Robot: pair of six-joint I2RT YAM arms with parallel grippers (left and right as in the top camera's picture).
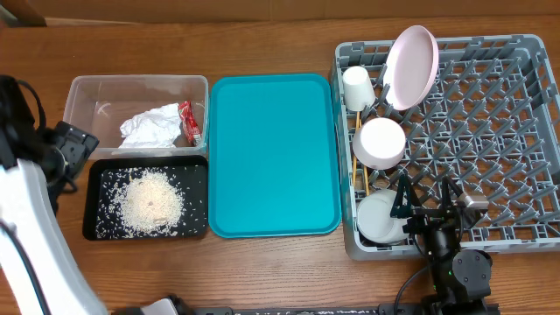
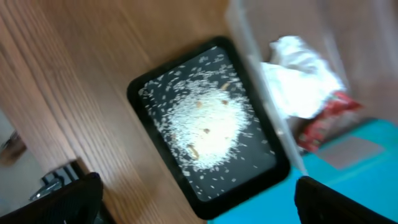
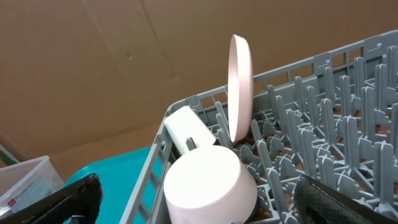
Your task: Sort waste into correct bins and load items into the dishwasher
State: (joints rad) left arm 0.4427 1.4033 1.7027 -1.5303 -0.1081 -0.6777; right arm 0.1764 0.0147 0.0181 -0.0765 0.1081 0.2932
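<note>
A: Wood-grain table [image 1: 262, 35] ran under everything. Where did the waste sit?

B: The crumpled napkin [image 1: 150, 127] and the red wrapper [image 1: 186, 122] lay touching inside the clear tub [image 1: 87, 87]. The rice [image 1: 150, 201] was heaped, with grains scattered around it, in the black tray [image 1: 92, 219] just in front of the tub.

A: And the dishes?

B: All were in the grey dish rack [image 1: 525, 52], along its left side. The pink plate [image 1: 412, 66] stood on edge at the far corner, and the cup [image 1: 356, 87] lay beside it. One white bowl [image 1: 379, 143] sat mid-way, tilted, and the other bowl [image 1: 382, 217] sat at the near corner. The chopsticks [image 1: 355, 157] ran along the left wall. A teal tray [image 1: 271, 157] lay bare between the bins and the rack.

A: What about the claws?

B: The left gripper [image 2: 196, 180] was spread wide and held nothing, off to the left of the tub and black tray. The right gripper [image 1: 427, 199] also gaped wide and empty, above the rack's near-left corner just beside the near bowl
</note>
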